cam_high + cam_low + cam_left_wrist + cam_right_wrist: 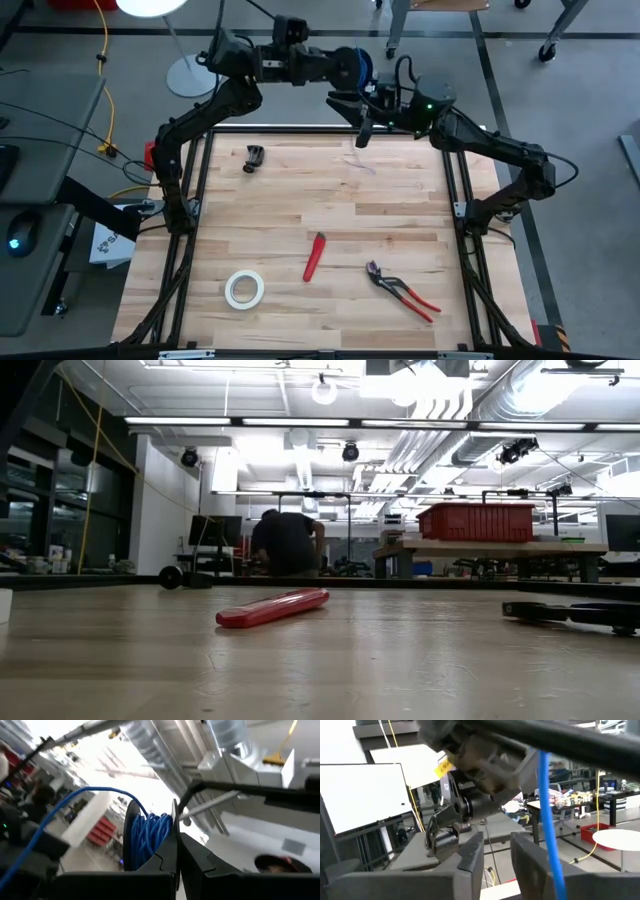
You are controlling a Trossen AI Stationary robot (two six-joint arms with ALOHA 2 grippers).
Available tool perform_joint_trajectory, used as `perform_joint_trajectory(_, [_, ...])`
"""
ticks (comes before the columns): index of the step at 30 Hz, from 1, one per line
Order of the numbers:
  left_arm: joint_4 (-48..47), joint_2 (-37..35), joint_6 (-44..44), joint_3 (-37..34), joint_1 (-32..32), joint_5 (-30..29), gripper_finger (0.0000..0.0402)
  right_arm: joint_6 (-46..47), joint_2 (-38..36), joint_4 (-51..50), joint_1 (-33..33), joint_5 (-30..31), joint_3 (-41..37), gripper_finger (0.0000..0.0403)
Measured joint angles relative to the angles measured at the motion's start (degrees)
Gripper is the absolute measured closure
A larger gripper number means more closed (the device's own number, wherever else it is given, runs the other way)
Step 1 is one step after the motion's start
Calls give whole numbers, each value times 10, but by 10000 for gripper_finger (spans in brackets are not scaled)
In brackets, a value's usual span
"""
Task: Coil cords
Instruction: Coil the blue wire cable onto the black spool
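Left gripper (177,865) holding spool (150,840) up high behind counter (330,220), jaws pinching its rim. Most blue wire (60,812) sitting wound on spool. Right gripper (495,855) jaws narrowly apart beside loose strand, holding nothing. Tail needing winding.

Both arms reach over the table's far edge, left claw (362,68) clamped, right claw (362,128) parted.

Both arms are dark — chunky black links with round joints. The right arm (500,150) carries thin black cables and tiny green lights.
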Motion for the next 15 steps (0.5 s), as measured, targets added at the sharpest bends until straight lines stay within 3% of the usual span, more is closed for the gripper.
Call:
perform_joint_trajectory(6, [15,0,-2,0,1,-78,401,14,2,5,0,4,0,333])
perform_joint_trajectory(15, [113,0,42,0,0,-322,401,42,20,31,0,5,0,333])
